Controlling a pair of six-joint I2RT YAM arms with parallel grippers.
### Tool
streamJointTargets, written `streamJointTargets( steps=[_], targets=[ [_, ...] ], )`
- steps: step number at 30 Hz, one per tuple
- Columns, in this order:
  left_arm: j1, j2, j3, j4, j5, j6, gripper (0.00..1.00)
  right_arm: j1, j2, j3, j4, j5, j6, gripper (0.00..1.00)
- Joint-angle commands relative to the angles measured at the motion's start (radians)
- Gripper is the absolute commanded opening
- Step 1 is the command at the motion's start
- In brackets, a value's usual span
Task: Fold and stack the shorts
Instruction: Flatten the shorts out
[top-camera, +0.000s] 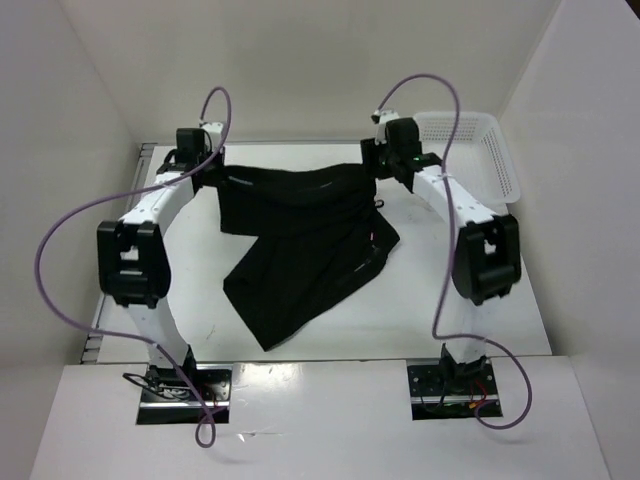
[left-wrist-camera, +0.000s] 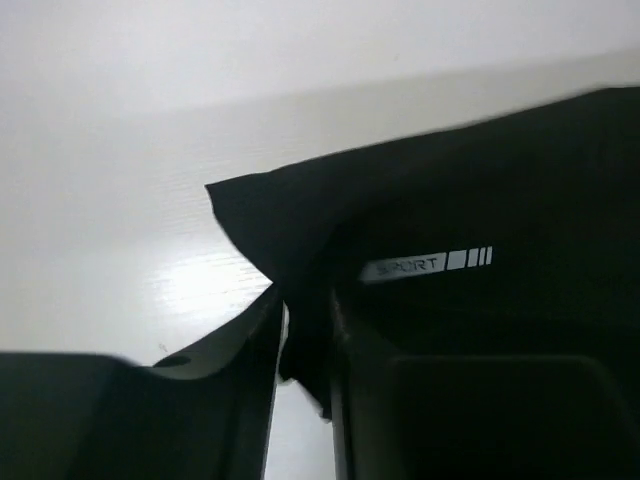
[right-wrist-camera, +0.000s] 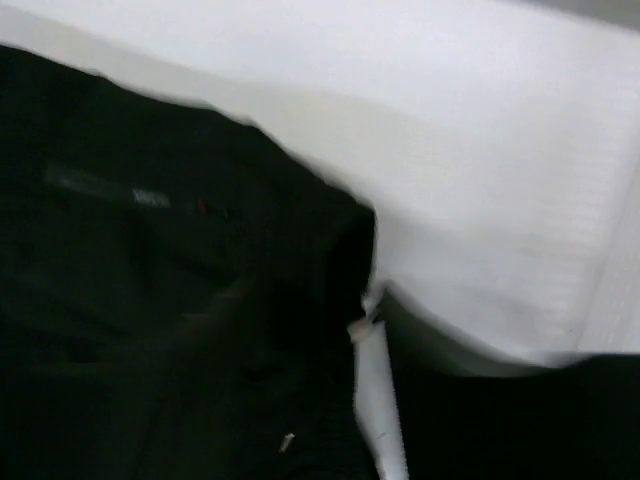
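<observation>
The black shorts (top-camera: 300, 235) hang stretched between my two grippers at the far side of the table, with the lower part trailing on the tabletop toward the near left. My left gripper (top-camera: 207, 158) is opening at the left top corner; in the left wrist view the fabric (left-wrist-camera: 420, 220) with a pale "SPORT" mark is between the fingers (left-wrist-camera: 250, 350). My right gripper (top-camera: 385, 158) is opening at the right top corner; the right wrist view shows the black cloth (right-wrist-camera: 180, 300) filling the left side at the gripper (right-wrist-camera: 355, 330).
A white plastic mesh basket (top-camera: 490, 150) stands at the back right, close behind the right arm. White walls enclose the table (top-camera: 480, 320) on three sides. Purple cables loop from both arms.
</observation>
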Motion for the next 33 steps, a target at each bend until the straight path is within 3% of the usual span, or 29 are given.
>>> streamJointTargets(
  steps=[1, 2, 5, 8, 12, 15, 17, 24, 29, 32, 33],
  targets=[
    [0.000, 0.116, 0.134, 0.044, 0.002, 0.003, 0.35, -0.027, 0.107, 0.083, 0.108, 0.114, 0.022, 0.73],
    [0.000, 0.132, 0.171, 0.019, 0.011, 0.003, 0.70, -0.027, 0.139, 0.126, 0.093, 0.102, 0.022, 0.79],
    [0.000, 0.091, 0.198, -0.036, 0.046, 0.003, 0.80, -0.027, 0.115, 0.143, 0.071, 0.081, 0.011, 0.84],
    [-0.033, -0.041, 0.115, -0.131, 0.089, 0.003, 0.81, -0.027, 0.021, 0.046, 0.042, 0.081, -0.024, 0.82],
    [-0.099, -0.220, -0.127, -0.361, 0.137, 0.003, 0.75, -0.027, -0.127, -0.169, -0.015, 0.035, -0.088, 0.71],
    [-0.165, -0.345, -0.347, -0.394, 0.137, 0.003, 0.73, -0.027, -0.197, -0.321, -0.027, 0.035, -0.088, 0.65],
    [-0.188, -0.354, -0.457, -0.372, 0.125, 0.003, 0.73, -0.027, -0.198, -0.396, -0.027, 0.035, -0.098, 0.65],
    [-0.189, -0.331, -0.563, -0.216, -0.038, 0.003, 0.80, -0.027, -0.144, -0.447, 0.042, 0.053, -0.098, 0.65],
    [-0.150, -0.275, -0.596, -0.145, -0.049, 0.003, 0.80, -0.027, -0.109, -0.478, 0.051, 0.041, -0.111, 0.74],
    [-0.150, -0.235, -0.605, -0.124, -0.059, 0.003, 0.77, -0.027, -0.086, -0.487, 0.040, 0.000, -0.154, 0.74],
    [-0.150, -0.235, -0.605, -0.124, -0.017, 0.003, 0.76, -0.027, -0.086, -0.487, 0.030, -0.010, -0.168, 0.66]
  ],
)
